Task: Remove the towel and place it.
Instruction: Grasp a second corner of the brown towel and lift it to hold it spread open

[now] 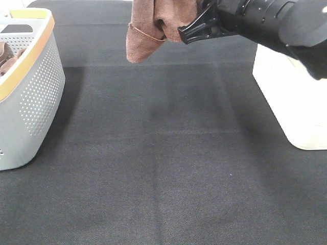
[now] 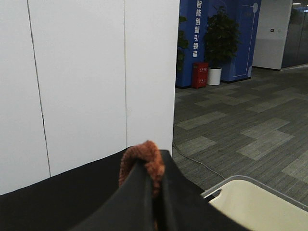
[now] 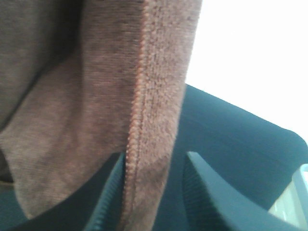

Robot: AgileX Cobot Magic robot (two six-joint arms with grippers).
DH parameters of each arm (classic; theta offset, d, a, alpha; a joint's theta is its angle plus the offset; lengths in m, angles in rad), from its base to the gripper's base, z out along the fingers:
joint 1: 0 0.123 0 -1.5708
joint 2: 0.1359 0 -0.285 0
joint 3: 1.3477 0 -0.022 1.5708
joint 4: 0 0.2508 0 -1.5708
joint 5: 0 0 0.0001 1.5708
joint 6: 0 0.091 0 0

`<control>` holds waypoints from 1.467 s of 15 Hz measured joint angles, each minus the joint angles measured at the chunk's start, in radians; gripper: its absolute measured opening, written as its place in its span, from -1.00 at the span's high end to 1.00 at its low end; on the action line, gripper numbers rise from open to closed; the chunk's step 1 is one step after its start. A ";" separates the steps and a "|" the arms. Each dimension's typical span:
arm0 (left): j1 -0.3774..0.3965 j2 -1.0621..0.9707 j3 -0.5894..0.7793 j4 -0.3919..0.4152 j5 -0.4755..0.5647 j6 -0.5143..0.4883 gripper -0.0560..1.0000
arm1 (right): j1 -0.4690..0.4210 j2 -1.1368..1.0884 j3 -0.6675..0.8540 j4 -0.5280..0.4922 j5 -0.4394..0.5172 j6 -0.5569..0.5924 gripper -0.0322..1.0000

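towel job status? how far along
Done: the towel is lifted, hanging clear above the black mat. In hand: the left gripper is shut on a fold of it; the right gripper straddles its hem, fingers apart. Left: setting it down; it rests nowhere yet.

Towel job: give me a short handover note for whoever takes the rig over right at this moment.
Left gripper: shut on a fold of the towel, holding it up.
Right gripper: open, fingers either side of the towel's hem, not clamped.
Towel: hanging in the air above the far part of the black table, between the grey basket and the white bin, touching neither.
Done: towel lifted clear.
Left: set it down; the right gripper probably needs to close on the hem first.
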 joint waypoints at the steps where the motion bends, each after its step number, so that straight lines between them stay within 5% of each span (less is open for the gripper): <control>1: 0.000 0.000 0.000 0.000 0.000 0.000 0.89 | 0.000 0.009 0.000 0.000 -0.008 0.000 0.19; 13: 0.000 0.000 0.000 0.000 0.000 0.000 0.89 | 0.000 0.095 -0.087 0.029 -0.023 0.000 0.20; 15: 0.000 0.000 0.000 0.000 0.000 0.000 0.89 | 0.000 0.104 -0.087 0.055 -0.023 -0.005 0.46; 17: 0.000 0.000 0.000 0.001 0.005 0.000 0.89 | 0.000 0.104 -0.087 0.058 -0.011 -0.012 0.94; 19: 0.000 0.000 0.000 0.010 0.026 0.005 0.89 | 0.000 0.093 -0.087 0.059 0.054 -0.018 0.94; 22: 0.000 0.000 0.000 0.071 0.101 0.008 0.89 | 0.000 0.066 -0.088 0.058 0.310 -0.018 0.94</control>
